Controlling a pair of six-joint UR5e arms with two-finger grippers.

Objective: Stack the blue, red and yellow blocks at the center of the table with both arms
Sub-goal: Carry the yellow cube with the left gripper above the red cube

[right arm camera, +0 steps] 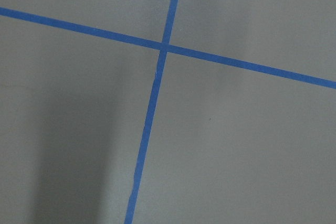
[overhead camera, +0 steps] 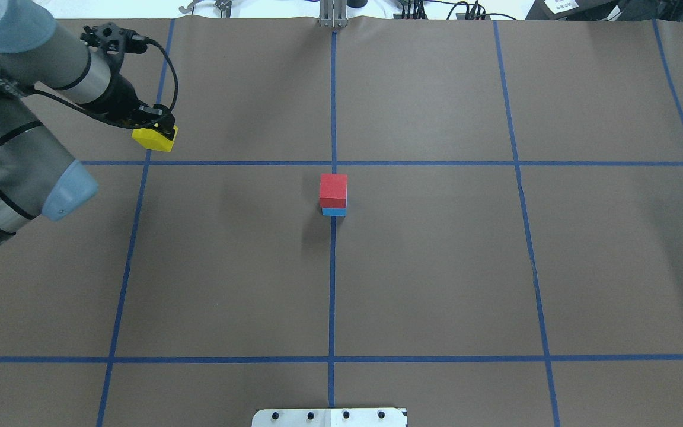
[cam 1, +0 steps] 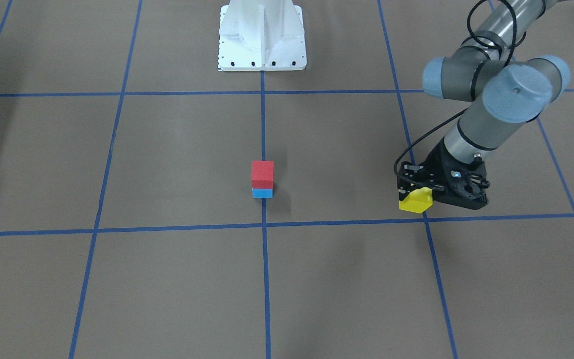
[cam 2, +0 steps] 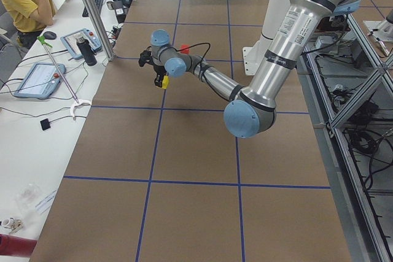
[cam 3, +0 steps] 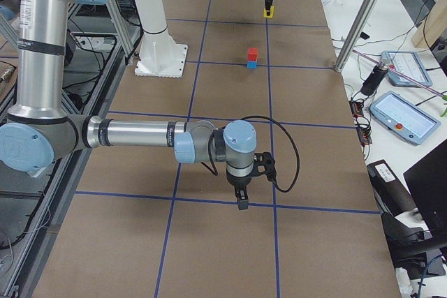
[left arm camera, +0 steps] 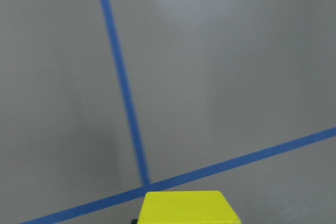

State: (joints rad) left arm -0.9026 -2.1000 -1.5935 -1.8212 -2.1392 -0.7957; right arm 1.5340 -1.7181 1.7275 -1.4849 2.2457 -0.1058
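Left gripper has its jaws closed narrow on the yellow block, pinching it near the top so most of the cube hangs below the fingertips. In the overhead view the block is at about 10 o'clock from the stack, well apart from it, and looks lifted off the table.

The red block sits on the blue block at table centre, on the middle tape line.

The right gripper shows only in the right side view, hanging low over the table at about 4 o'clock from the stack in the overhead sense. Can't tell how its jaws stand.

Risks:
- The shallow pinch could let the yellow block slip or twist in transit.
- In the front view the block looks turned relative to the stack, so it may land with its corners off.
- Coming in low or sideways could knock the red block off the blue.
- Letting go too high or off-centre could bounce the yellow block off or topple the stack.
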